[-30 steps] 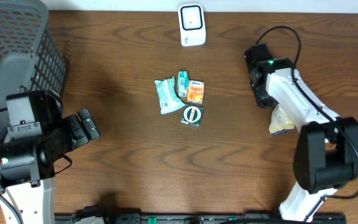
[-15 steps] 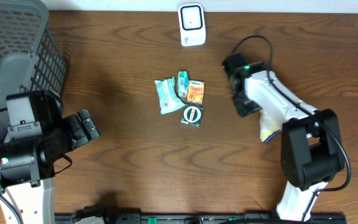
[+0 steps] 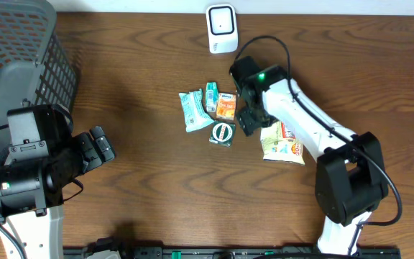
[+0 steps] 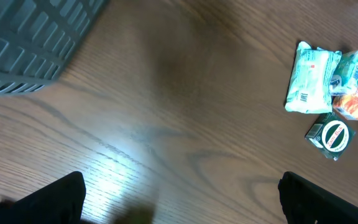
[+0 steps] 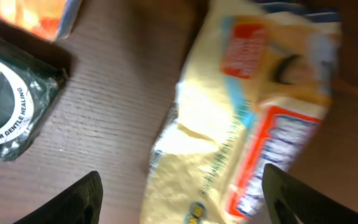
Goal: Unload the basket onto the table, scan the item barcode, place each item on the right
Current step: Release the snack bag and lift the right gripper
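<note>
Nearest, the left end effector [image 4: 182, 183] hangs spread wide over the worktop [image 3: 149, 187], farther out the yellow snack bag [image 3: 282, 142] lies flat just beside the right end effector [image 5: 182, 177], its jaws parted and gripping nothing, near 4 small packets [image 3: 210, 111], the white scanner [image 3: 221, 29] beyond.

Five packets [image 3: 191, 110], one scanner [image 3: 221, 29], one basket [image 3: 20, 50].

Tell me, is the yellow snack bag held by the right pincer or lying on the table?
Lying flat on the table. The yellow snack bag is beside the right pincer, whose fingers stand apart.
</note>
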Robot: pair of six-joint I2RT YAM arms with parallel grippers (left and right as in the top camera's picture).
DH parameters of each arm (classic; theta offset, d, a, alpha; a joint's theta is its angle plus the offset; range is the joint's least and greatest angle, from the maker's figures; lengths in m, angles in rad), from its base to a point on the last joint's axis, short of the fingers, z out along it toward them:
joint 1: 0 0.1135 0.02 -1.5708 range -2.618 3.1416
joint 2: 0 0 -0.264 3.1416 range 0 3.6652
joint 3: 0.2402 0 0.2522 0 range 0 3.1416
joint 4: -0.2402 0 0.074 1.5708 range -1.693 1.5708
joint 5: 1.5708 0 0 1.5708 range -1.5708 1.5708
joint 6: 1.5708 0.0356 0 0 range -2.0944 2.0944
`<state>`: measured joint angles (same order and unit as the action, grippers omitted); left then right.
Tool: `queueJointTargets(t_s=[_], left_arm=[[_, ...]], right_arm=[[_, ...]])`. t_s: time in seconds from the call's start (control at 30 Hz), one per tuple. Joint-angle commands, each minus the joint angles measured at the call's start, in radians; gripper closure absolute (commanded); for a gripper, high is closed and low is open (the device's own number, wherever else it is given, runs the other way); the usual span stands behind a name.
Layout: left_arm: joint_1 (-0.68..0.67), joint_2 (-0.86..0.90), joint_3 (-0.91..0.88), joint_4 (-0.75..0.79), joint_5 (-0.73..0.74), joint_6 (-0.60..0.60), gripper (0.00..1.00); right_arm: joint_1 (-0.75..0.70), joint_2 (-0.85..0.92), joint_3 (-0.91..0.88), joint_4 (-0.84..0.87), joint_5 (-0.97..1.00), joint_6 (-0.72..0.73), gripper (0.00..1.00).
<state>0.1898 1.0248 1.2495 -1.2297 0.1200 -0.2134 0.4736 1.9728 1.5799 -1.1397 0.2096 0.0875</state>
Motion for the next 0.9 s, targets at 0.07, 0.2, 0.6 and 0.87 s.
queueJointTargets(t_s=[0.07, 0.2, 0.6, 0.87], left_arm=[[0.005, 0.000, -0.003, 0.000, -0.016, -0.010, 0.02], [0.005, 0.000, -0.003, 0.000, -0.016, -0.009, 0.02], [0.005, 0.000, -0.003, 0.000, -0.016, -0.010, 0.03], [0.005, 0.000, -0.003, 0.000, -0.016, -0.010, 0.02]], right_arm=[[-0.069, 0.001, 0.087, -0.066, 0.069, -0.003, 0.30], [-0.137, 0.001, 0.121, -0.137, 0.068, -0.007, 0.57], [-0.266, 0.002, 0.101, -0.204, -0.151, -0.007, 0.99], [-0.262, 0.002, -0.071, -0.069, -0.200, -0.007, 0.99]])
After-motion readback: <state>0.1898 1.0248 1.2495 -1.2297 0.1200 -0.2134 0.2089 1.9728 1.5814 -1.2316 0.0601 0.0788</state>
